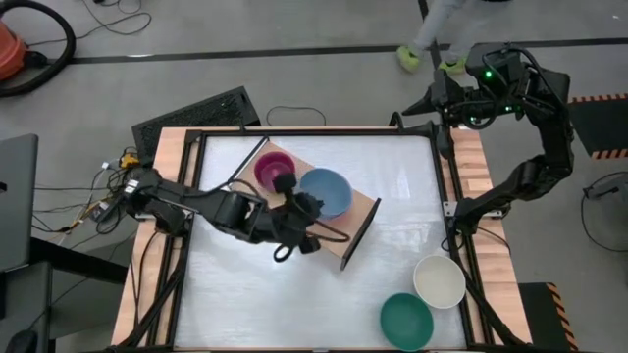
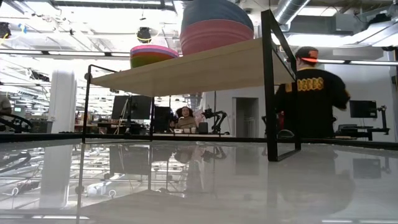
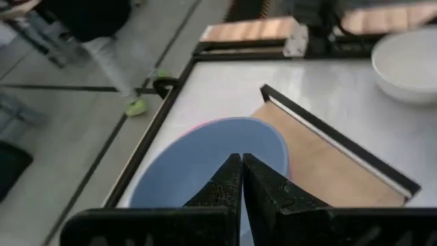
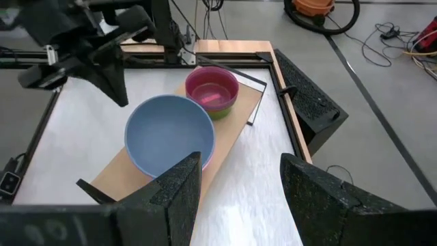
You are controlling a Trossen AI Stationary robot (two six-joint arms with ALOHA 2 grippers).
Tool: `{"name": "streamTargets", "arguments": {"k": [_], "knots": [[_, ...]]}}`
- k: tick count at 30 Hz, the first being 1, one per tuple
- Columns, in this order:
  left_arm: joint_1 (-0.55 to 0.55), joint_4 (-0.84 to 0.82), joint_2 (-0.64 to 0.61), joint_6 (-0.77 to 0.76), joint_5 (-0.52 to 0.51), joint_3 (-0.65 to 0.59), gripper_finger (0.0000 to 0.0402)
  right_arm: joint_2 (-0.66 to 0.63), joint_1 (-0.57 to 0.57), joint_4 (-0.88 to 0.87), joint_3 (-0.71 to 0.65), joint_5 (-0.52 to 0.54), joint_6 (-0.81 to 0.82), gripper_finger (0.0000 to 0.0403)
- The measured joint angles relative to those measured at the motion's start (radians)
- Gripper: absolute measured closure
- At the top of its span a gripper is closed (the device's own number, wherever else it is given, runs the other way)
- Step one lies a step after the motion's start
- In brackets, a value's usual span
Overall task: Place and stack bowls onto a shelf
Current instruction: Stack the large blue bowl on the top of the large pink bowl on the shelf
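The left pincer (image 1: 299,211) (fingers pressed together, gripping nothing) hovers beside the grey-blue bowl (image 1: 325,191) on the shelf (image 1: 361,209); the right pincer (image 4: 240,179) gapes empty.

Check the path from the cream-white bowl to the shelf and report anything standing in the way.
Nothing visible blocks it. The cream-white bowl sits on the table apart from the shelf, with bare tabletop between. Only the dark green bowl lies beside it, away from the shelf. The left gripper, shut, is above the grey-blue bowl.

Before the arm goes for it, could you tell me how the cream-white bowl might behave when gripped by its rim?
The cream-white bowl looks rigid and thin-walled, so probably light. Its smooth surface may slip in the jaws. Sitting upright on the glossy white tabletop, it would likely slide rather than tip if nudged.
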Motion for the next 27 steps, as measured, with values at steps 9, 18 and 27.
{"name": "streamTargets", "arguments": {"k": [9,18,27], "knots": [[-0.035,0.173,-0.103,-0.201,-0.168,-0.284,0.0401,-0.002,0.000,-0.004,0.000,0.000,0.000,0.0179],[-0.032,0.286,-0.117,-0.227,-0.158,-0.350,0.0401,-0.002,0.000,-0.016,0.000,0.000,0.000,0.0179],[-0.019,0.162,-0.118,-0.393,-0.161,-0.358,0.0401,-0.002,0.001,-0.021,0.000,0.000,0.011,0.0179]]}}
